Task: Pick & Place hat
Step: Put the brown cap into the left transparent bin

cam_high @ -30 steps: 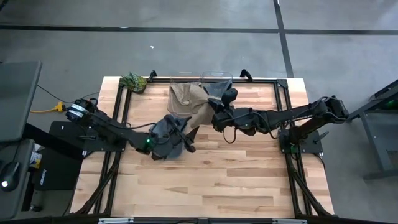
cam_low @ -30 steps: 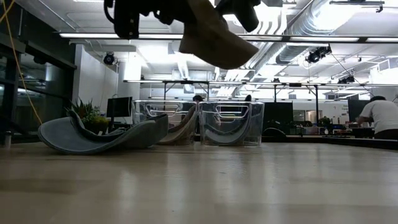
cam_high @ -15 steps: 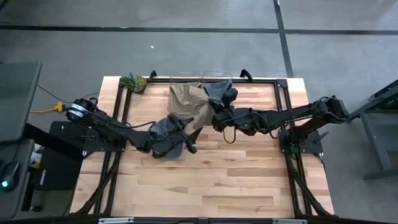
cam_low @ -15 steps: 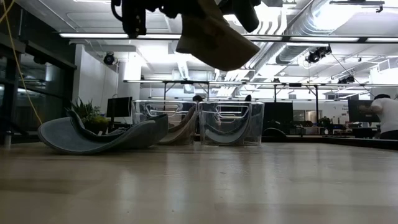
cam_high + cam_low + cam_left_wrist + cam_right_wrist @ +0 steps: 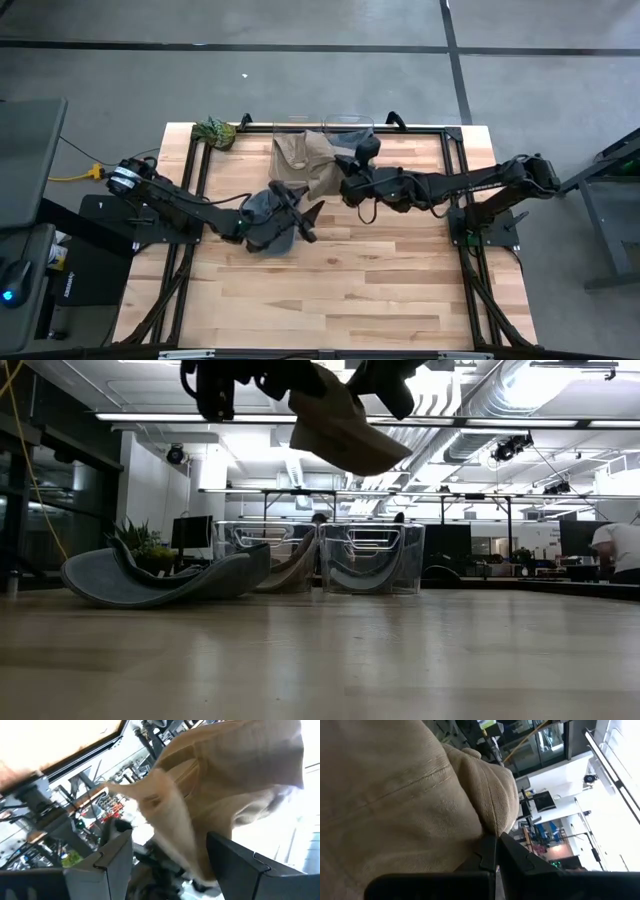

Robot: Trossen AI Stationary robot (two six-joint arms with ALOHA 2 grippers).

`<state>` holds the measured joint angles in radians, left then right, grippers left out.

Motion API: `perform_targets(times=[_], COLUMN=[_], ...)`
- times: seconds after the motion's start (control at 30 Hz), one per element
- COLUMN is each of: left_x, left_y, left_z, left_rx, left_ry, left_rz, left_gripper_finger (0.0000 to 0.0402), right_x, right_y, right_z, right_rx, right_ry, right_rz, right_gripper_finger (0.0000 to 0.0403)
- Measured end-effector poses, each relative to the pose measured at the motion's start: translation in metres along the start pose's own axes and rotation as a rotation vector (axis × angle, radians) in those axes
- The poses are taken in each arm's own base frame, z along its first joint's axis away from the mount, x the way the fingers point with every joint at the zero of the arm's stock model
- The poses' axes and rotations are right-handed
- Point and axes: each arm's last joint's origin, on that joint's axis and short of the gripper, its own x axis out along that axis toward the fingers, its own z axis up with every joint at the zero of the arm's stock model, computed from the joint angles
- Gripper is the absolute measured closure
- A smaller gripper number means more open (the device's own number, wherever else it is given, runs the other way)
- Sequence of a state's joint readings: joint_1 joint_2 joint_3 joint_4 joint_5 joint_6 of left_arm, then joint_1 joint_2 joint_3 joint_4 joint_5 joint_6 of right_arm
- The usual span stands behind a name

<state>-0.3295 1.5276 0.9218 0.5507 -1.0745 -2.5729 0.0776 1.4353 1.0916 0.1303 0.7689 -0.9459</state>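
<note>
Item: tan hat. Soft woven cloth with visible ribbing and stitched seams; floppy in the crown, light, but the stiff curved brim keeps its shape. Not fragile and not slippery by the look of the weave. Best taken at a fold of crown edge, where doubled cloth gives the jaws something to bite.

Location: held in the air above the wooden table, just in front of the two clear bins at the table's far edge.

Right gripper: jaws pinched together on a fold of the tan hat, cloth bunched at the tips.

Left gripper: just beside the hat, on the side away from the bins; fingers spread apart, cloth hanging between them, not gripped.

Also present: grey hat, limp and curled, lying on the table beside the bins; green plant at the table's far corner.
</note>
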Motion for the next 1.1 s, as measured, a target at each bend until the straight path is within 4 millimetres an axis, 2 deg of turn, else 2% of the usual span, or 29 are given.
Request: perform_targets(times=[0.27,0.57,0.7,0.9,1.1], left_x=[0.017,0.016,0.016,0.016,0.016], left_y=[-0.008,-0.008,-0.008,-0.008,-0.008], left_z=[0.004,0.003,0.003,0.003,0.004], left_rx=[-0.005,0.080,0.104,0.158,0.235], left_ry=[0.020,0.030,0.025,0.030,0.029], left_rz=[0.017,0.026,0.018,0.023,0.026], left_gripper_finger=[0.0172,0.0180,0.0232,0.0382,0.0399], right_x=[0.008,0.008,0.004,-0.004,-0.011], right_y=[0.014,0.013,0.014,0.018,0.022], right_z=[0.001,0.004,0.009,0.015,0.020], right_rx=[-0.033,-0.052,-0.059,-0.065,-0.068], right_ry=[-0.005,-0.022,-0.048,-0.053,-0.059], right_rz=[0.041,0.013,0.004,0.002,0.000], right_gripper_finger=[0.0403,0.0403,0.0403,0.0403,0.0403])
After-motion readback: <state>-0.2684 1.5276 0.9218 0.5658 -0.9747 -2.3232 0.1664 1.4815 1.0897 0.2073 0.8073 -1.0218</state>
